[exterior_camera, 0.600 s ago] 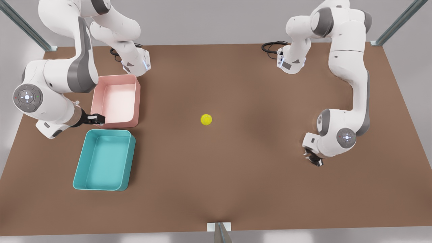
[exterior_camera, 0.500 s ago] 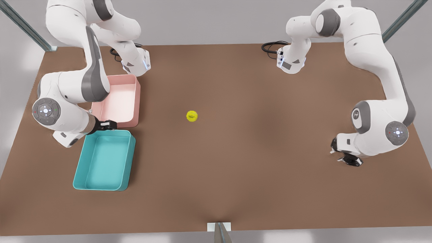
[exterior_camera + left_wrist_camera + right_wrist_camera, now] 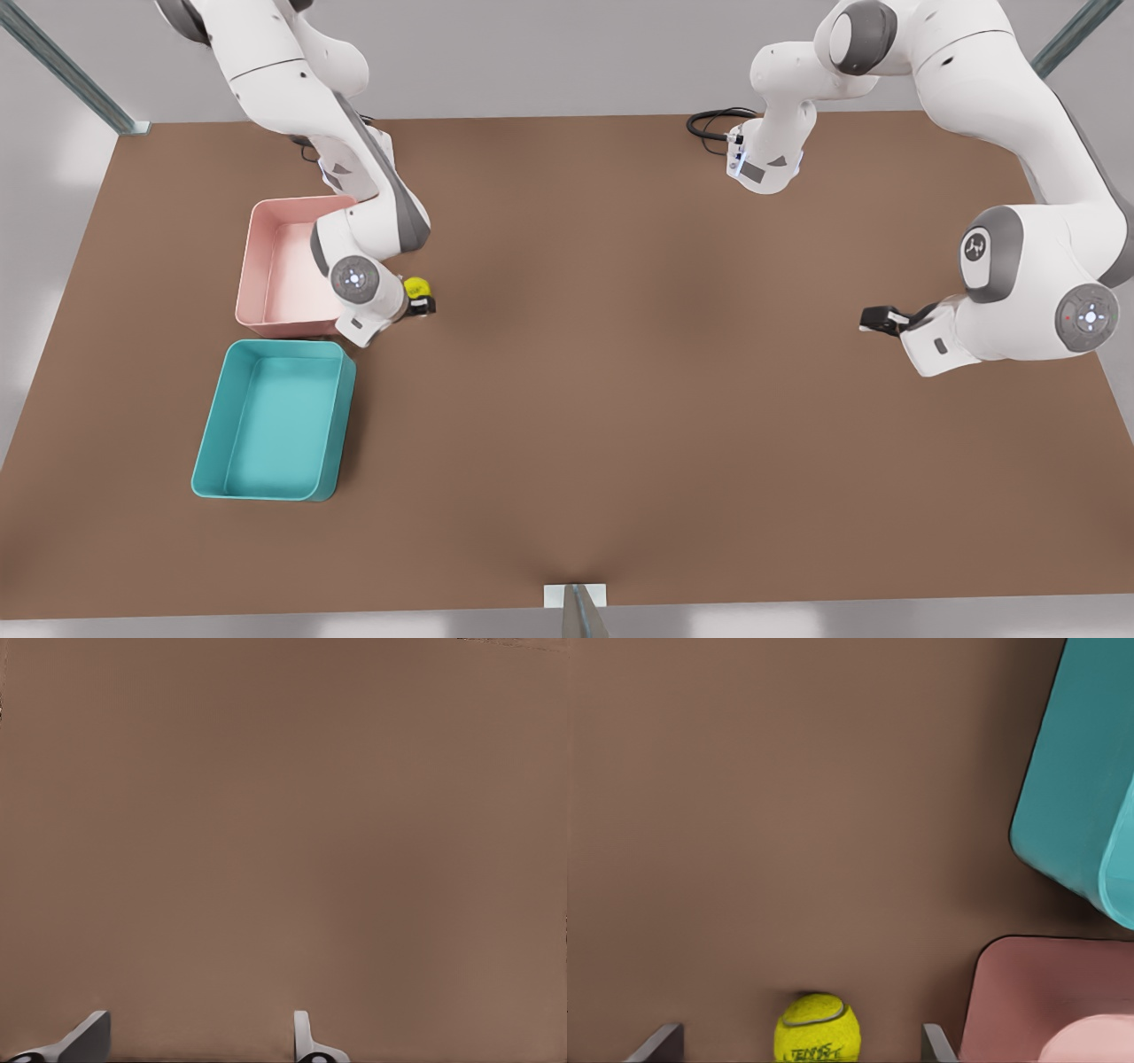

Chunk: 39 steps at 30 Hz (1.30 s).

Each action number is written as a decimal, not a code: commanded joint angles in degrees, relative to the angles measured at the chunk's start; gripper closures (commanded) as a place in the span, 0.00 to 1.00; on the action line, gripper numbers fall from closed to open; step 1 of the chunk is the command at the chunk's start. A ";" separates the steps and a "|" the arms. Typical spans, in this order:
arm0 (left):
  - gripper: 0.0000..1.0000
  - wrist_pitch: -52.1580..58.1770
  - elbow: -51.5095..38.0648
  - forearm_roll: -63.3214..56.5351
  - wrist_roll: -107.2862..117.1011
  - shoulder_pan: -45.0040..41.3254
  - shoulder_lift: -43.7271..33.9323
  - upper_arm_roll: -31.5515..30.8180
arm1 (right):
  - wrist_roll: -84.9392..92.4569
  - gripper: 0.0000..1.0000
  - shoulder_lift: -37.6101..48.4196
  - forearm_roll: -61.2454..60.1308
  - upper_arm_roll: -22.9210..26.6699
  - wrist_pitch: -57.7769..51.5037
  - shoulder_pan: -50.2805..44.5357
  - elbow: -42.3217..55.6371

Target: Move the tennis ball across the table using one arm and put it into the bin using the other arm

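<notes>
Right gripper (image 3: pixel 420 299) fingers spread astride tennis ball (image 3: pixel 818 1028); close squarely, lift, carry to teal bin (image 3: pixel 275 421). Left gripper (image 3: pixel 877 319) spread, waiting.

One tennis ball (image 3: pixel 416 286), two tubs – one teal bin (image 3: pixel 274 420), one pink tub (image 3: pixel 288 266) – and two arms are counted on one surface (image 3: pixel 620 399).

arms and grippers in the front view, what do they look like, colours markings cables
Both arms have glossy white rounded shells, grey bands at the joints and round grey caps with a small light. The right gripper, at the front view's left, and the left gripper, at its right, are black, with pale grey fingertips in the wrist views. A black cable coils at one base.
</notes>
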<state>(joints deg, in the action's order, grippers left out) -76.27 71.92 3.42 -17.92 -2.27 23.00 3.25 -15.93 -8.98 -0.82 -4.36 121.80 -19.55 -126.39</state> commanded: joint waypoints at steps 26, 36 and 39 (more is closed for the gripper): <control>0.00 1.65 -0.03 -0.25 26.54 -0.19 0.47 -0.97 | -16.15 0.00 7.58 0.03 0.14 28.58 -4.71 -26.72; 0.00 1.65 0.06 -0.25 26.54 -0.28 0.47 -1.14 | -16.24 0.00 7.22 0.03 0.05 29.63 -5.06 -27.95; 0.00 1.83 -0.03 -0.25 26.54 -0.28 0.47 -1.32 | -16.32 0.00 6.61 0.03 0.05 30.60 -5.50 -27.86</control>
<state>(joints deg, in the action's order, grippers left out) -74.57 71.98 3.18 5.50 -2.60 23.54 1.96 -30.61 -2.29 -0.72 -4.28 151.19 -21.23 -154.31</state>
